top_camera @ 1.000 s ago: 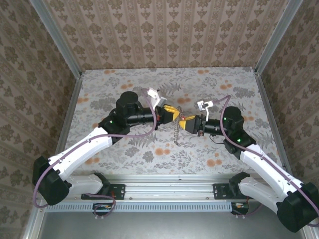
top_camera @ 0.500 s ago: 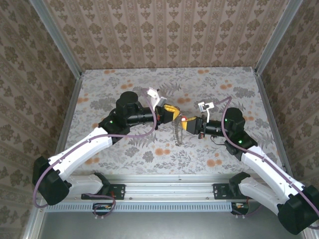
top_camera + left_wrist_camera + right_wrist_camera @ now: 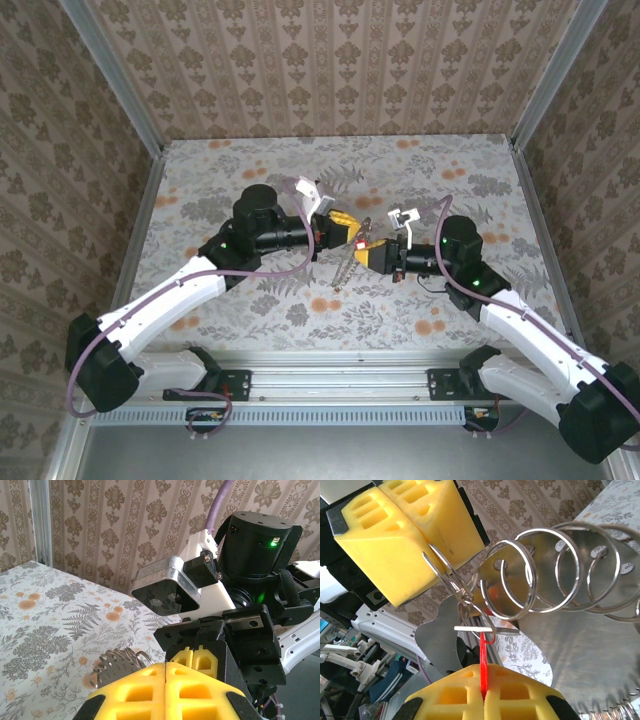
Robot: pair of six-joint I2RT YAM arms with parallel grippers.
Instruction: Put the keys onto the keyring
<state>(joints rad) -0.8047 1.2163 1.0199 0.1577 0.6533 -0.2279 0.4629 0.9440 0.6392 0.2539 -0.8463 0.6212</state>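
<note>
Where my two arms meet over the middle of the desk (image 3: 200, 170), I find both pincers closed and both loaded. My left pincer (image 3: 350, 231) reaches in from the left with its two yellow halves pressed flat together, and a thin silvery wire loop of the keyring (image 3: 116, 664) is caught between them. From the right wrist view, that loop juts out of the left pincer's seam and leads into a run of linked silvery rings that curves away to the right. My right pincer (image 3: 483, 676) faces the left one tip to tip, the two just apart, and is clamped on the key (image 3: 483, 655). The key's red head stands edge-on and upright in the seam between the yellow halves. Its upper end sits right against the wire loop, but I cannot tell whether it is threaded onto the wire or only touching it. From above, the chain (image 3: 344, 268) hangs down from the meeting point of the pincers, slanting a little to the left, and I cannot tell whether its lower end touches the desk. A flat grey metal plate (image 3: 580, 650), blurred and close to the right wrist lens, lies behind the rings.
</note>
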